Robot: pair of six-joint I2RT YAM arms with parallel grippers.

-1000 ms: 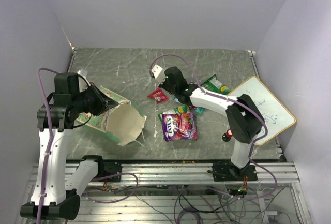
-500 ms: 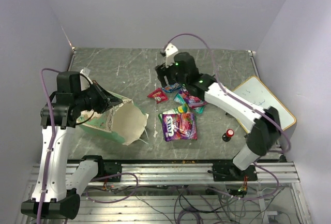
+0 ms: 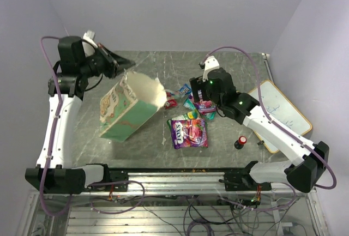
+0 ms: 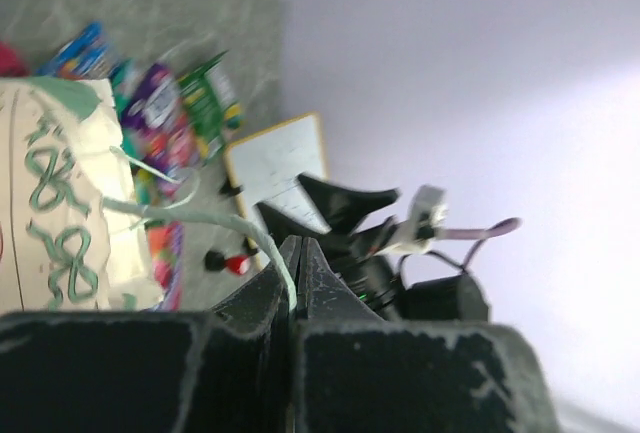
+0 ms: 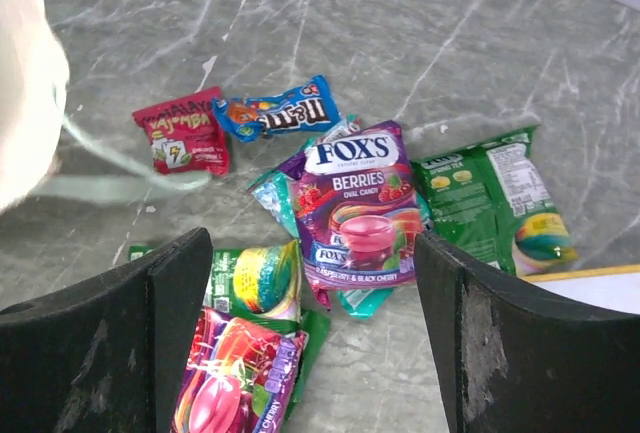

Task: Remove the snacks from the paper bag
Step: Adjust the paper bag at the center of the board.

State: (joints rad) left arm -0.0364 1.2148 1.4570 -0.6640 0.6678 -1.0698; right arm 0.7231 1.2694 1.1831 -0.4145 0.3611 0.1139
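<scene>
L gripper (image 4: 296, 265) clenched on string handle (image 4: 200, 215) of paper bag (image 3: 128, 108). Sec ago bag lay low at left; now we've raised it, tilted, mouth up-right toward pile. R gripper (image 5: 312, 253) was shut, now spread wide, empty, above snacks (image 3: 190, 129). Blue packet (image 5: 278, 113) newly beside red packet (image 5: 185, 131) on table (image 3: 240, 61). Can't tell if bag is empty; prob. needs check.

The grey marbled table (image 3: 163, 64) carries scattered snacks (image 3: 189, 132), a whiteboard (image 3: 283, 105) and a red-topped knob (image 3: 241, 139).
</scene>
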